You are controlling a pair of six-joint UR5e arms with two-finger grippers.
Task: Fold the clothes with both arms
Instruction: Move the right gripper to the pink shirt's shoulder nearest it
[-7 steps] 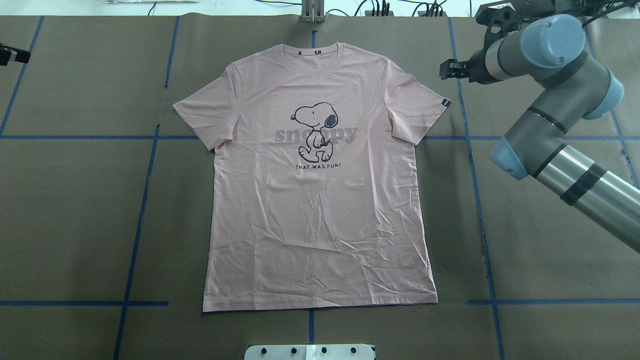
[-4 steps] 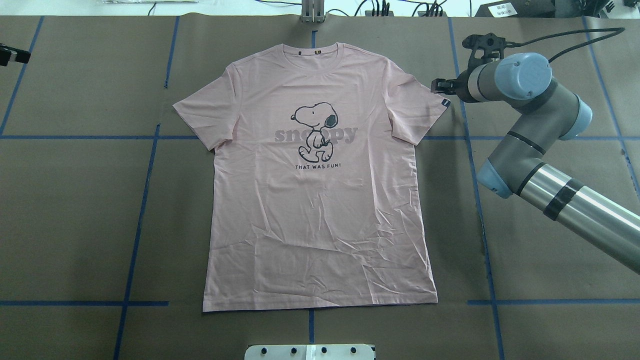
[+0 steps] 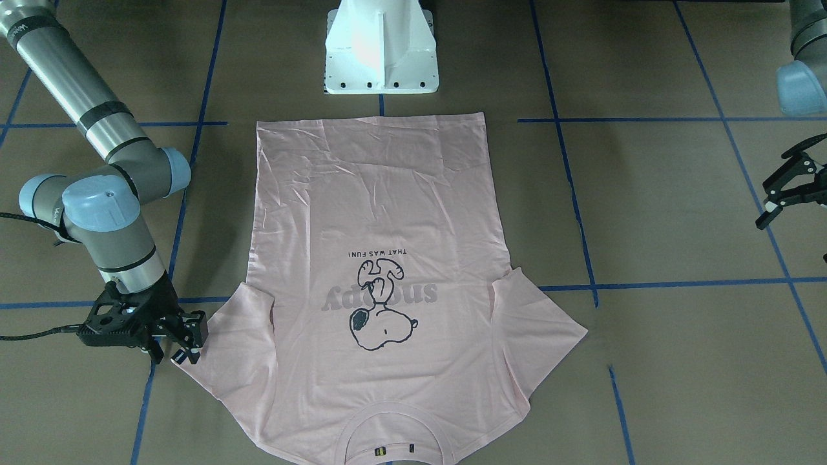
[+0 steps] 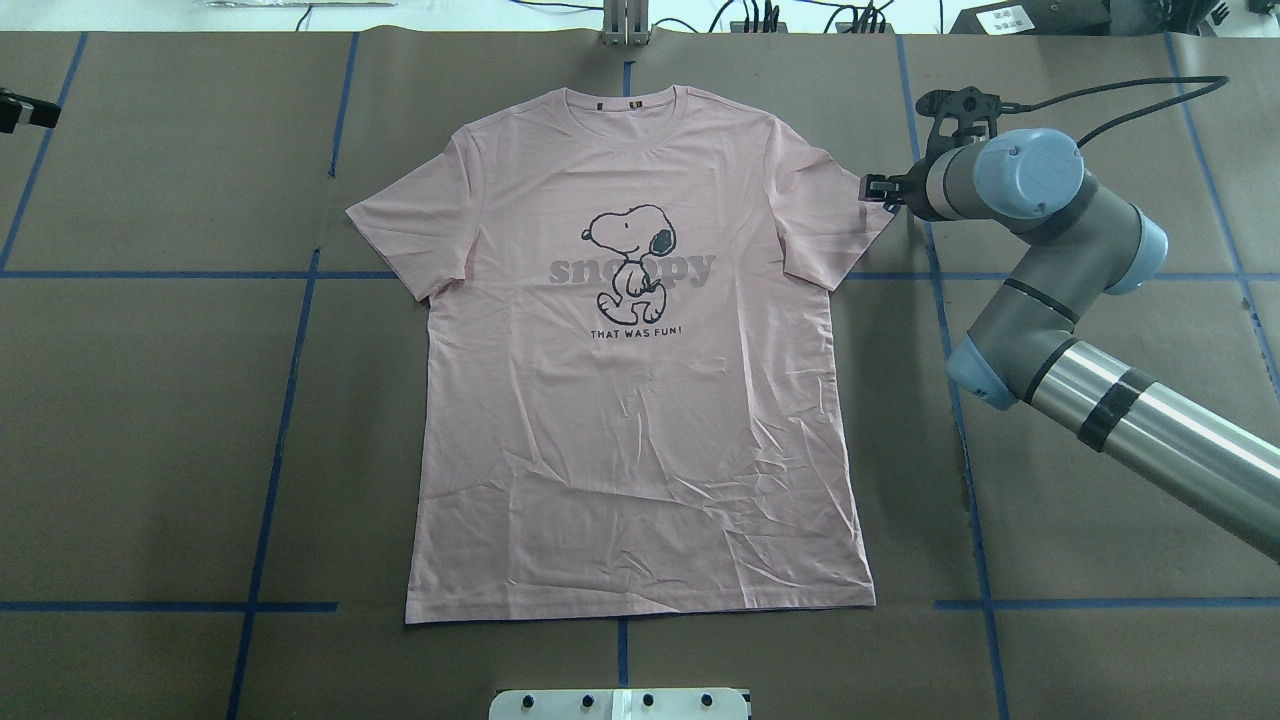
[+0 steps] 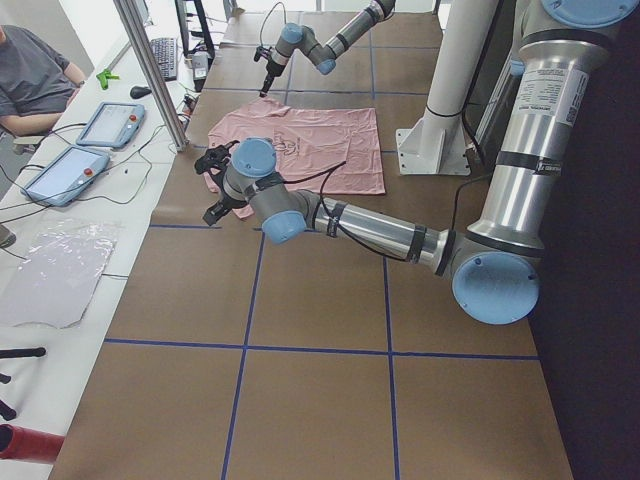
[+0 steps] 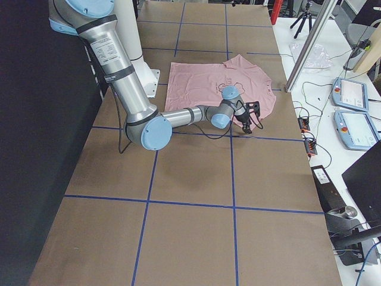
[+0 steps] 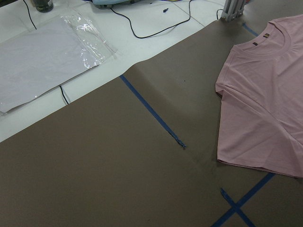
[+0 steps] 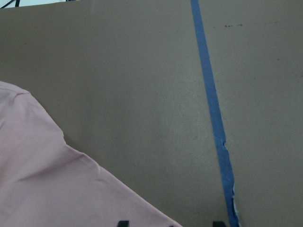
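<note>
One T-shirt (image 4: 640, 400), pale pink, lies flat and print-up on the table (image 4: 150, 450). Its collar is at the far edge from the robot and its hem is near the white pedestal base (image 3: 381, 51). The lower body is creased, both sleeves are spread out, and no fold has been made yet.

What's changed: in the overhead view, over approx. 1 sec, the right gripper (image 4: 868, 189) has come down, mostly straight, from a spot just beside the right-hand sleeve's outer edge. It is now at the outer hem of the right-hand sleeve (image 4: 845, 215). The shirt hasn't shifted, nor has the left gripper (image 3: 775, 189).

The right wrist cam shows that gripper's two fingertips (image 8: 123, 222) apart w/ the sleeve corner lying btwn them, i.e. parted and nothing pinched yet. So the approach looks done, and the first grasp is prob. the step in hand. The corner is thin and flat on the brown paper, so the tips prob. have to press right down to catch the fabric.

The left gripper hangs well apart from the shirt on the other side, fingers spread wide and empty.

Containers: none figure in the task. The closest thing is a clear plastic bag (image 7: 52, 56) lying flat on the white bench past the table's edge; can't tell what's in it, if anything.
</note>
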